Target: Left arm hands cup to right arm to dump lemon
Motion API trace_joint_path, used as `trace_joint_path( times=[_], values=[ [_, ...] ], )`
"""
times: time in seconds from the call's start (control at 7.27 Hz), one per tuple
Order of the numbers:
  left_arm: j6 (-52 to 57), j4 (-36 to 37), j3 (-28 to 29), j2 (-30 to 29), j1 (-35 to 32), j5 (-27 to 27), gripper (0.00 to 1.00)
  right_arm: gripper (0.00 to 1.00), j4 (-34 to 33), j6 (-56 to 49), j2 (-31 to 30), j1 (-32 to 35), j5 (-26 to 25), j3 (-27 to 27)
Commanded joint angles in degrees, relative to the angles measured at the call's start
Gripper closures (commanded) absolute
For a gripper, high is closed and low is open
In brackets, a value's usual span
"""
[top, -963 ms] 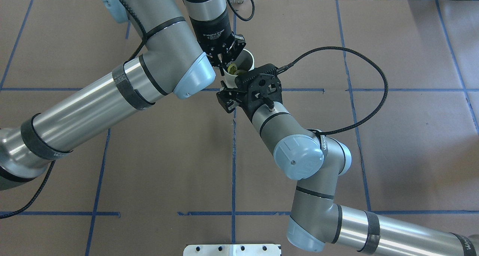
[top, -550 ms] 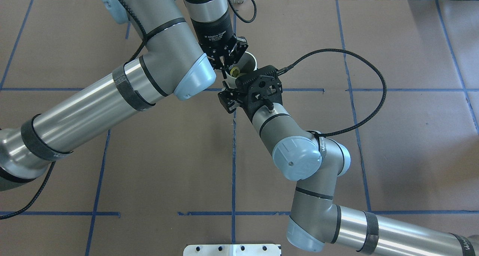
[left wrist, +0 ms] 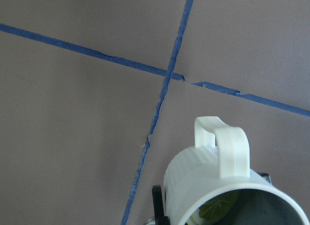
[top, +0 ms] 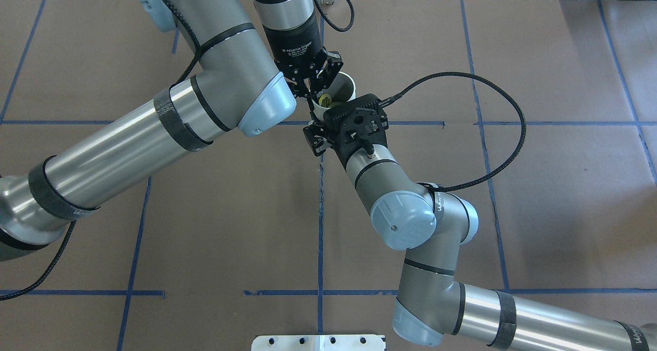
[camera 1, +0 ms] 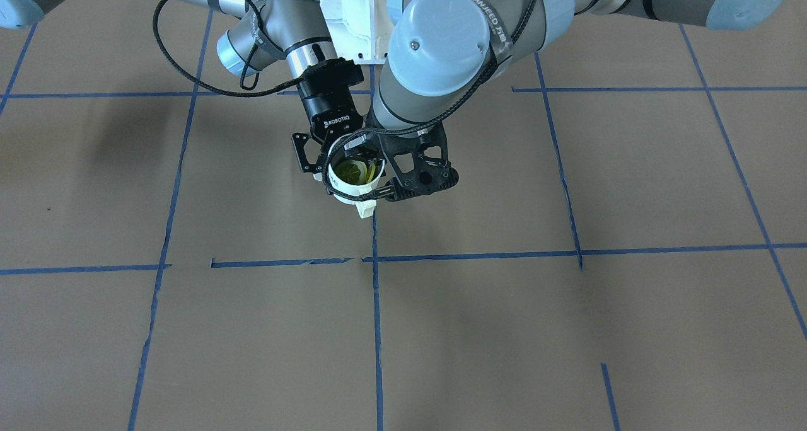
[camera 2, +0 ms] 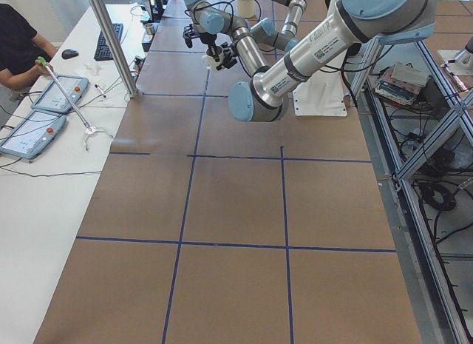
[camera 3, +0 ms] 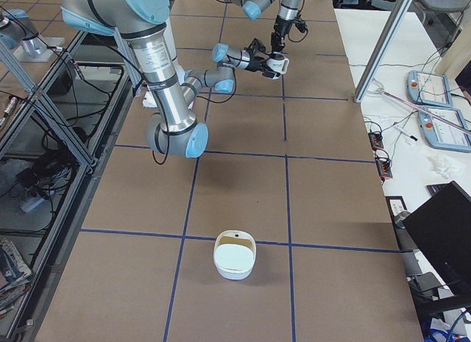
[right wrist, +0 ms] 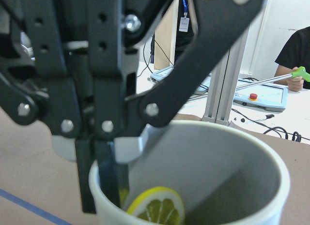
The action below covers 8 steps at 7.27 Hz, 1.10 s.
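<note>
The white cup (camera 1: 356, 195) hangs above the table's middle, with yellow lemon slices (camera 1: 353, 169) inside. My left gripper (top: 309, 90) comes down from above and is shut on the cup's rim, one finger inside and one outside, as the right wrist view shows (right wrist: 99, 152). My right gripper (camera 1: 340, 163), marked ROBOTIQ, is open with its fingers either side of the cup's body. The cup (top: 341, 88) and a lemon slice (top: 325, 100) also show overhead. The left wrist view shows the cup's handle (left wrist: 223, 147).
A white bin (camera 3: 235, 257) stands on the brown table near the robot's right end. Blue tape lines (top: 321, 228) cross the table. The right arm's looped cable (top: 513, 135) hangs over the table. An operators' desk with tablets (camera 2: 44, 107) runs along the far side.
The left gripper and the cup have shifted slightly to the right. The right arm has edged in closer around the cup.
</note>
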Motion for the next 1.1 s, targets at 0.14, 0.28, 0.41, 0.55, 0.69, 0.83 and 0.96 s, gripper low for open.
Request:
trace_joint_path(
  times=[0.14,0.28,0.41,0.55,0.69,0.83,0.96],
  values=[
    [0.0,-1.0,0.0,-0.1,0.0,0.1,0.3,0.71,-0.1,-1.6,-0.1,-1.0,-0.4,-0.3],
    [-0.2,-2.9,-0.8,-0.1,-0.5,0.1,0.0,0.72,-0.1,-1.6,-0.4,-1.0,-0.5,-0.4],
    [-0.2,-2.9,-2.7,-0.1,-2.1,0.2,0.0,0.72,0.0,-1.6,-1.1,-1.1,-0.5,-0.4],
    [-0.2,-2.9,-3.4,-0.1,-3.6,0.1,0.0,0.72,0.5,-1.8,-3.2,-1.2,-0.4,0.2],
    [-0.2,-2.8,-3.7,-0.1,-4.5,0.1,0.0,0.73,3.3,-2.1,-6.7,-0.3,-0.5,2.6],
    [-0.2,-2.6,-4.2,0.2,-4.6,0.1,0.0,0.77,4.8,-3.1,-15.5,0.8,-0.2,9.3],
    [-0.4,-2.5,-4.3,0.4,-4.6,0.1,0.0,0.77,4.9,-3.8,-24.2,2.9,0.0,15.0]
  ],
)
